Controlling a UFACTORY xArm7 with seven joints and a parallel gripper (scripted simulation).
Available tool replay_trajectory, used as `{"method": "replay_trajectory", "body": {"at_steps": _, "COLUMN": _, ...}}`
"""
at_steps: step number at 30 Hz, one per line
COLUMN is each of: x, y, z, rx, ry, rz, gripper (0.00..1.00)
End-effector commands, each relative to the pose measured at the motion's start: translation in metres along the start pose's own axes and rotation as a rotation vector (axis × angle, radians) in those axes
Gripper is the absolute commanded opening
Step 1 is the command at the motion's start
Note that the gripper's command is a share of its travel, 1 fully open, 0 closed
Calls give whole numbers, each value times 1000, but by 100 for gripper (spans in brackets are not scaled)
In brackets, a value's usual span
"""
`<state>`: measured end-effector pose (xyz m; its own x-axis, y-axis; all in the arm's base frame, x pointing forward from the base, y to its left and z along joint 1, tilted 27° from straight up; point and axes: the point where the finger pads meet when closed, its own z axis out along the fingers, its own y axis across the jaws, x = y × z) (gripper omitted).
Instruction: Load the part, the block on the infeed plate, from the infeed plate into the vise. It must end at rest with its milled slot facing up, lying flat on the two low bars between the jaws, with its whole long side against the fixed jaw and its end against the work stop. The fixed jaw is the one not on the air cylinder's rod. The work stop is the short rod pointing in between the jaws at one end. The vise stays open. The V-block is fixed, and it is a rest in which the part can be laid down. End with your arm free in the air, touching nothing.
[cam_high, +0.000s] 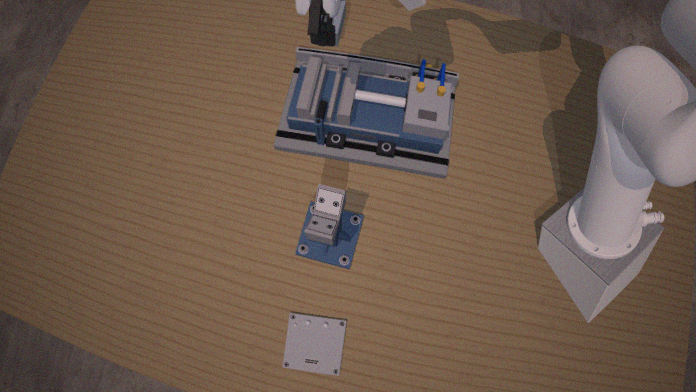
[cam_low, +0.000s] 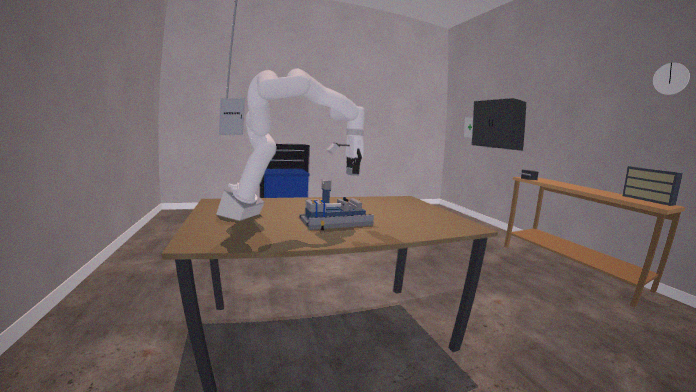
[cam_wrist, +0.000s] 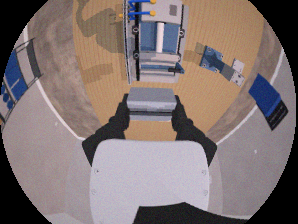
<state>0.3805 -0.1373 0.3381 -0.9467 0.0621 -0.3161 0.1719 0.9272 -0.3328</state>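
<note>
My gripper (cam_wrist: 151, 101) is shut on the part (cam_wrist: 152, 102), a grey block held across its dark fingers. It hangs high above the table, over the far edge of the vise, as the top view (cam_high: 322, 25) and the exterior view (cam_low: 353, 167) show. The vise (cam_high: 367, 115) stands open on its grey base. The fixed jaw (cam_high: 307, 90) is at the left, and the moving jaw (cam_high: 347, 97) sits on the white cylinder rod (cam_high: 380, 98). The work stop (cam_high: 321, 111) points in between the jaws at the near end. The infeed plate (cam_high: 315, 343) holds nothing.
The V-block (cam_high: 327, 215) stands on a blue plate between the vise and the infeed plate. The air cylinder body (cam_high: 429, 109) with blue fittings is at the vise's right end. The arm's base (cam_high: 597, 255) is at the table's right.
</note>
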Motion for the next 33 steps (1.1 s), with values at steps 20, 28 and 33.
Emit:
{"method": "replay_trajectory", "body": {"at_steps": 20, "x": -1, "y": 0, "z": 0, "rx": 0, "ry": -4, "rz": 2, "gripper": 0}}
{"method": "replay_trajectory", "body": {"at_steps": 28, "x": -1, "y": 0, "z": 3, "rx": 0, "ry": -4, "rz": 2, "gripper": 0}}
{"method": "replay_trajectory", "body": {"at_steps": 33, "x": -1, "y": 0, "z": 7, "rx": 0, "ry": -4, "rz": 2, "gripper": 0}}
